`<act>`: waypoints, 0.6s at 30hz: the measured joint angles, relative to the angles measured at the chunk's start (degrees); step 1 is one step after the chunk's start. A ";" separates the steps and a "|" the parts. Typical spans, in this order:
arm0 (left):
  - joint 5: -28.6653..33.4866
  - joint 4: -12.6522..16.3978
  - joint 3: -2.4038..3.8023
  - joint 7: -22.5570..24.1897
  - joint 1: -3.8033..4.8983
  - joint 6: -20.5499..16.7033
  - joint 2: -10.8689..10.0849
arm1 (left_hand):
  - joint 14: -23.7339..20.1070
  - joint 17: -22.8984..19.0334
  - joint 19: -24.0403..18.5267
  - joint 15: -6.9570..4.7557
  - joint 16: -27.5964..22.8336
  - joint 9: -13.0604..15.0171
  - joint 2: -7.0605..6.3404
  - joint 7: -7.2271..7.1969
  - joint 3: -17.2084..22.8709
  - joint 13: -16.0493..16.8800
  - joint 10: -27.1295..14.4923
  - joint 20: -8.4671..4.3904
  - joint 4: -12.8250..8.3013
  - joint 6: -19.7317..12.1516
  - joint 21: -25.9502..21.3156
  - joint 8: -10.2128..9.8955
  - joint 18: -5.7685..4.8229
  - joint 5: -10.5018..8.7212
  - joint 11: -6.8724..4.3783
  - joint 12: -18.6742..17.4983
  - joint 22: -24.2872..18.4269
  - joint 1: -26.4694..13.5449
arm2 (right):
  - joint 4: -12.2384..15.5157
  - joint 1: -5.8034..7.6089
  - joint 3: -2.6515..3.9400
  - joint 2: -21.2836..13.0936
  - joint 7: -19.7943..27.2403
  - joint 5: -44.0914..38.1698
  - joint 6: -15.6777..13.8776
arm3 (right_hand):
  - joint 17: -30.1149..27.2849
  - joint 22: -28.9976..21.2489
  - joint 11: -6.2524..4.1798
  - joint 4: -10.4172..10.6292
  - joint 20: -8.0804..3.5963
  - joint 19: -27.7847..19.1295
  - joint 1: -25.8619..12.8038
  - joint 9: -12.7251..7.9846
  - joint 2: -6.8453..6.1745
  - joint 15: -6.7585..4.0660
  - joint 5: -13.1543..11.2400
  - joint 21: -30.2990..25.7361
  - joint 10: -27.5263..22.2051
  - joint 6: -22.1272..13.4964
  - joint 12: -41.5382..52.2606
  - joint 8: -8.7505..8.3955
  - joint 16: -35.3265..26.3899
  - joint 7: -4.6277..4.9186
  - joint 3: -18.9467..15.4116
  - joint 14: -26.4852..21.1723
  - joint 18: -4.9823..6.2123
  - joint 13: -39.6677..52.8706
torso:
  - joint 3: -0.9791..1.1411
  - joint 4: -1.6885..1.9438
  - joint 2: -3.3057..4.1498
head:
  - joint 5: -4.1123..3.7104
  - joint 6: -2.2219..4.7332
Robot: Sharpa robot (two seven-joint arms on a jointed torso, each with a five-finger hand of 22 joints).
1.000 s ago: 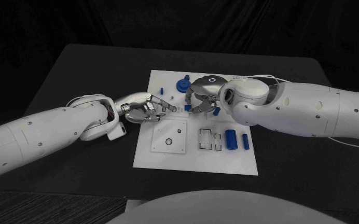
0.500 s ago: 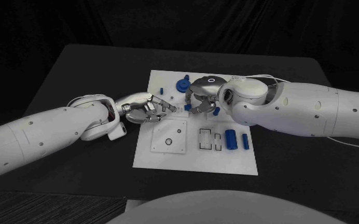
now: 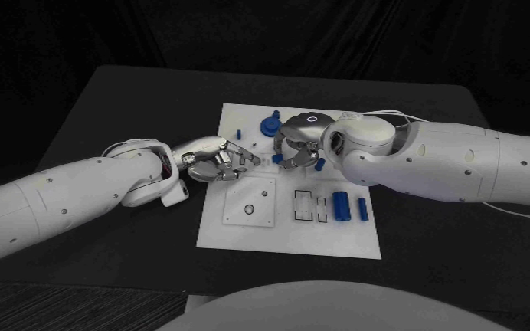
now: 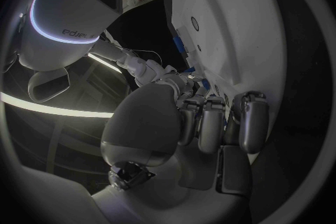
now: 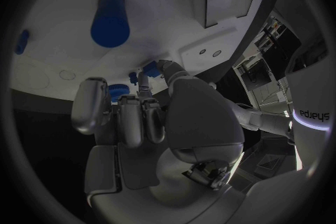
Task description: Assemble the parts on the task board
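The white task board (image 3: 289, 227) lies in the middle of the table. My right hand (image 3: 300, 145) hovers over its upper middle, fingers pointing down, and pinches a small blue part (image 3: 277, 158) at its fingertips; the same part (image 5: 149, 70) shows by the thumb tip in the right wrist view. My left hand (image 3: 217, 162) sits at the board's left edge with its fingers (image 4: 210, 123) curled in and nothing visible in them. A blue gear (image 3: 269, 126) and a blue peg (image 3: 237, 133) stand at the upper left of the board. A blue cylinder (image 3: 341, 205) lies at the right.
A slim blue piece (image 3: 362, 208) lies beside the cylinder, with rectangular slots (image 3: 305, 204) to their left. A raised square plate (image 3: 252, 201) with a hole sits on the board's left half. A white cable (image 3: 387, 114) runs behind the right arm. Black table surrounds the board.
My left hand has crept slightly toward the right hand. The right hand and the parts on the board have stayed put.
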 measured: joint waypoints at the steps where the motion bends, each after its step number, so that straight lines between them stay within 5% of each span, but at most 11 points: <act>1: 0.00 -0.01 0.00 0.02 0.00 0.01 0.07 | 0.00 0.00 0.00 0.00 0.00 -0.05 0.00 -0.07 0.12 0.00 0.00 0.00 -0.13 -0.54 -0.03 0.00 0.00 0.00 0.00 0.00 0.00 0.00 | 0.13 0.00 0.00 -0.06 0.02 -0.04 -0.14 | 0.00 0.00 0.00 -0.06 0.00 0.00 0.00 0.04 0.00 0.00 0.21 0.00 0.00 0.00 0.00 0.00 0.00 0.00 0.13 0.00 0.00 0.00 | 0.01 0.01 0.00 | 0.10 0.00; 10: 0.00 -0.06 0.00 0.42 0.00 -0.06 0.59 | 0.00 -0.01 -0.13 0.00 0.00 -0.75 0.00 -0.97 0.30 0.00 0.00 -0.13 -0.30 -5.62 -0.03 -0.64 -0.01 0.00 0.00 0.00 0.00 0.00 | 2.03 0.01 0.00 -0.88 0.05 -1.52 -1.63 | 0.00 -0.01 0.00 0.00 0.00 0.00 0.00 0.08 0.00 0.00 0.29 0.00 0.00 0.40 0.00 0.23 0.00 0.00 0.32 0.00 0.00 -0.01 | 0.01 0.02 -0.01 | 0.24 0.00; 18: -0.01 -0.18 0.00 0.66 -0.01 -0.05 1.02 | 0.00 -0.01 -0.21 0.00 0.00 -0.89 0.00 -1.56 0.46 0.00 0.00 -0.21 -0.46 -7.05 -0.23 -0.89 0.49 0.00 0.00 0.00 0.00 0.00 | 2.43 0.09 0.00 -0.87 0.05 -2.69 -2.56 | 0.00 -0.01 0.00 0.00 0.00 0.00 0.00 0.13 0.00 0.00 0.29 0.00 0.00 0.40 0.00 0.23 0.00 0.00 0.32 0.00 0.00 -0.01 | -0.01 0.02 -0.03 | 0.16 0.00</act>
